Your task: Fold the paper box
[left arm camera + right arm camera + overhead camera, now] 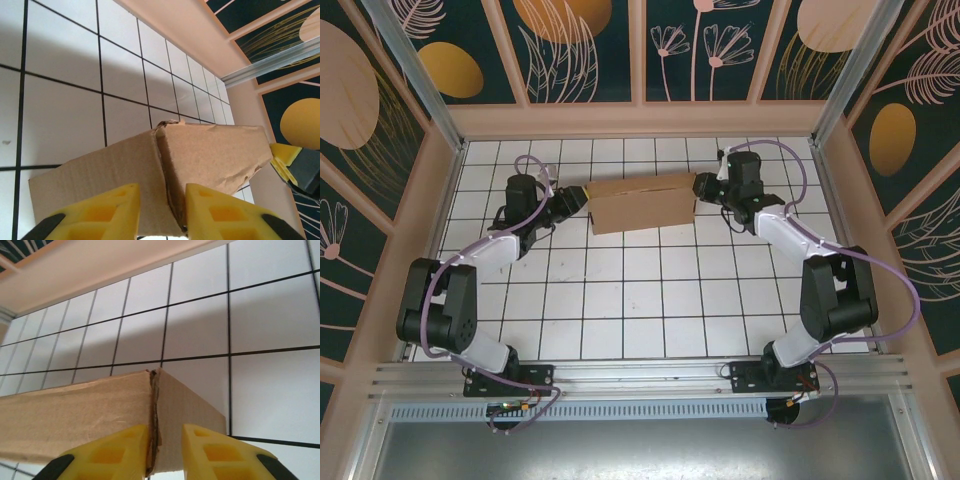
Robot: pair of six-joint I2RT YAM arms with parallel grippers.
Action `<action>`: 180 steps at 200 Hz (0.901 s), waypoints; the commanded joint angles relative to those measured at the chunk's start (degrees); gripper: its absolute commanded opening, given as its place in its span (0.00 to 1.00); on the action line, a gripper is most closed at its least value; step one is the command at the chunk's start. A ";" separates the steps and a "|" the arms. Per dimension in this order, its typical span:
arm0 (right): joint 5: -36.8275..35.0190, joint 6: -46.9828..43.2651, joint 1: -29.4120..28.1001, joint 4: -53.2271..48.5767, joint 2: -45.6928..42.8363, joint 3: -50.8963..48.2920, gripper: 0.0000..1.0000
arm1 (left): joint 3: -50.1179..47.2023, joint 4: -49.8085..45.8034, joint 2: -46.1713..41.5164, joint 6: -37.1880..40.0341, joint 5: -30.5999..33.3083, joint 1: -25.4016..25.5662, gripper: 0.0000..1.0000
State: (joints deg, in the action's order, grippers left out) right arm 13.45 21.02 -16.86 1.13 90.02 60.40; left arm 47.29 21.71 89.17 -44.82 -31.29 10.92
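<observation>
Brown cardboard paper box [642, 208]: near far edge of white tiled surface [620, 300] | left hand [579, 200]: closing on box's left corner | right hand [699, 187]: closing on box's right corner

I see a plain brown cardboard box [640, 205], matt and fibrous, its corner crease frayed rough. The yellow fingers [100, 215] of the left gripper [162, 192] look like smooth moulded plastic. The white tiled table [620, 320] has a faint sheen.
</observation>
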 commanded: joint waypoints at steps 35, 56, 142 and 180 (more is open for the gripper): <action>20.34 5.33 -0.50 4.64 -0.84 -1.05 0.25 | 4.51 0.35 4.25 -4.63 -6.73 0.88 0.21; 20.09 5.09 -0.17 3.06 0.43 1.78 0.25 | 5.91 1.30 4.48 -6.07 -6.88 0.93 0.19; 17.09 4.86 2.43 2.88 10.54 17.01 0.22 | 20.72 3.74 14.25 -7.18 -4.55 0.92 0.16; 17.71 3.14 2.93 11.78 11.95 10.59 0.22 | 20.98 5.07 16.72 -3.91 -2.41 0.90 0.16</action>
State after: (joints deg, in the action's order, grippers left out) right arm 24.53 24.77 -12.29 5.28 100.90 75.13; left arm 67.68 23.46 104.38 -51.42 -30.44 9.93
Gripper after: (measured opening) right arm 0.222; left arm 0.159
